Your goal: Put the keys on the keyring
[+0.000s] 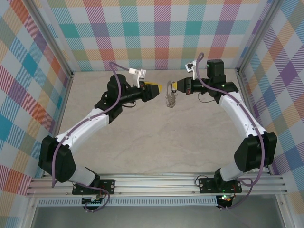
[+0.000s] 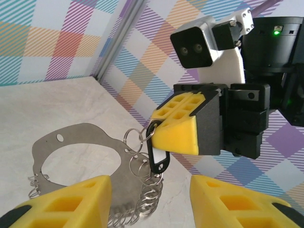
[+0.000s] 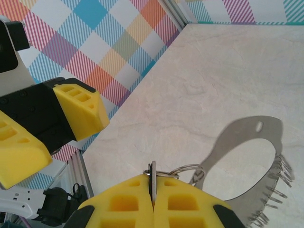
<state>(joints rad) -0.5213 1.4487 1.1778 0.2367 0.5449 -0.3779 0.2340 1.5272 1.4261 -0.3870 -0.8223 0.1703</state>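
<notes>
In the top view, the left gripper [image 1: 159,89] sits just left of centre in the upper half, its yellow fingers spread and holding nothing. Just to its right, in the gap between the arms, hangs the keyring [image 1: 170,100], a large thin silver-grey metal hoop fringed with small wire split rings. Right of it, the right gripper [image 1: 172,87] faces the left one with its fingers pressed together.

In the left wrist view, the left gripper's fingers [image 2: 66,204] sit in the lower corners, well apart. The keyring [image 2: 80,135] lies at left centre, with the split rings [image 2: 142,175] bunched mid-frame. The key [image 2: 159,159] tag, small and black with a white label, dangles from the right gripper [image 2: 156,127], which pinches its top.

In the right wrist view, the spread left gripper [image 3: 76,142] is at the left edge. The right gripper [image 3: 153,190] at bottom centre is clamped on a thin dark edge, and the keyring [image 3: 247,137] hangs at lower right. The keyring does not touch the beige marbled tabletop [image 3: 228,61].
</notes>
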